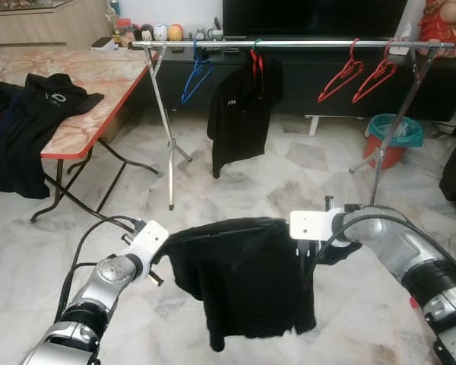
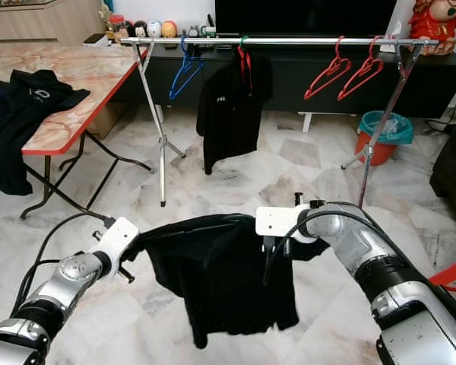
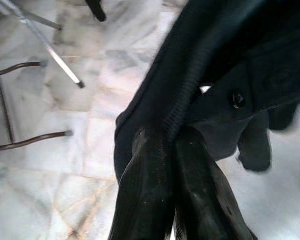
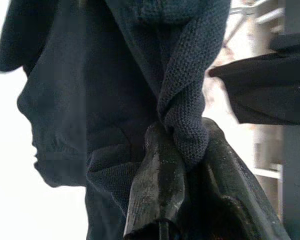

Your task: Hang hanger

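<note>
A black shirt point(image 1: 243, 281) is held stretched between the two grippers, well in front of the clothes rail point(image 1: 289, 45) and low above the marble floor point(image 1: 304, 167). The jaws of the left gripper point(image 3: 172, 150) are clenched on one edge of the shirt, and those of the right gripper point(image 4: 182, 145) are clenched on a bunched fold of its knit fabric. On the rail a blue hanger point(image 1: 195, 78), a second black shirt point(image 1: 239, 114) and two red hangers point(image 1: 361, 72) are hung. Left of the rail, dark clothes point(image 1: 23, 122) are draped over the worktop point(image 1: 99, 84); beyond the rail's right leg a teal-lined bin point(image 1: 394, 137) is seen
</note>
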`<state>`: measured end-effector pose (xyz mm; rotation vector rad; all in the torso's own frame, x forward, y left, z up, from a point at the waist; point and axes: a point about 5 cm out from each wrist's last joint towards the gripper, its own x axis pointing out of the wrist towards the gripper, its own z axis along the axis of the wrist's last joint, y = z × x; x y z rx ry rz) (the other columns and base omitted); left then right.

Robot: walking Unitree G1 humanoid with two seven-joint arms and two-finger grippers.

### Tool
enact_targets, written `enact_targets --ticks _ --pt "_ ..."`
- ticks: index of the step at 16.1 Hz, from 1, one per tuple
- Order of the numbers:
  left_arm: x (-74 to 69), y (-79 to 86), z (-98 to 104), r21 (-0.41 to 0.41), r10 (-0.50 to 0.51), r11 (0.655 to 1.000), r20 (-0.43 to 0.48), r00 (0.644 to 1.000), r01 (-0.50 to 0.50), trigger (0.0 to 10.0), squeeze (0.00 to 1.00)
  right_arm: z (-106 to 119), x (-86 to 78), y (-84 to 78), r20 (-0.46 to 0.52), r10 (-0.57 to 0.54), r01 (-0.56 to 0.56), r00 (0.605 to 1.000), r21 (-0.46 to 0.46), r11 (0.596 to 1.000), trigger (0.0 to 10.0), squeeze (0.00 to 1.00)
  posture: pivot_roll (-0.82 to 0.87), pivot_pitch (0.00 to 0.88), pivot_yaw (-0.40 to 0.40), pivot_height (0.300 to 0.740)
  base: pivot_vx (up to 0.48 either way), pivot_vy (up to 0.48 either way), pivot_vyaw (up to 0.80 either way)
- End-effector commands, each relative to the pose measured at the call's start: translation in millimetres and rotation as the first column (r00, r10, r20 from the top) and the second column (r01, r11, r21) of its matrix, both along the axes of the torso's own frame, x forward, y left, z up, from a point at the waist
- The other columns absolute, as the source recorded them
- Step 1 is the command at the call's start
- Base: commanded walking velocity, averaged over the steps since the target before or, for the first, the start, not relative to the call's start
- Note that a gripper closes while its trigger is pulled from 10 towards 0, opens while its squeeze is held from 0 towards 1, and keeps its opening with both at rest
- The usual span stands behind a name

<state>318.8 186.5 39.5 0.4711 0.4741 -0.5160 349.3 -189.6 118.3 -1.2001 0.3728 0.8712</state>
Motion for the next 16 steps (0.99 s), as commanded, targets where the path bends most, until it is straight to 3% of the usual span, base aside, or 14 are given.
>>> enact_targets --ticks 1,4,6,15,16 --pt "-5.1 7.3 -4 0.024 -0.009 1.000 -0.041 0.999 0.010 10.0 0.00 18 9.8 -0.7 0.091 -0.023 0.020 0.996 0.032 0.999 0.0 0.00 -0.05 0.000 0.052 0.719 0.000 0.000 0.00" --pt "-8.4 5.6 -6 -0.010 -0.041 0.999 -0.086 0.995 0.041 10.0 0.00 18 11.4 3.4 0.113 -0.022 0.017 0.993 0.049 0.999 0.0 0.00 -0.04 0.000 0.052 0.719 0.000 0.000 0.00" --pt "-6.5 6.4 -2 -0.050 -0.034 0.998 -0.083 0.996 0.030 10.0 0.00 9 6.5 6.2 0.064 0.010 -0.012 0.998 0.029 1.000 0.0 0.00 -0.04 0.000 0.052 0.719 0.000 0.000 0.00" --pt "-6.5 6.4 -2 -0.050 -0.034 0.998 -0.083 0.996 0.030 10.0 0.00 9 6.5 6.2 0.064 0.010 -0.012 0.998 0.029 1.000 0.0 0.00 -0.04 0.000 0.052 0.719 0.000 0.000 0.00" --pt "9.8 10.6 19 -0.105 0.059 0.993 0.007 0.998 -0.058 10.0 0.00 -5 -3.0 4.6 -0.031 0.044 -0.044 0.999 -0.012 0.999 0.0 0.00 -0.04 0.000 0.050 0.719 0.000 0.000 0.00"
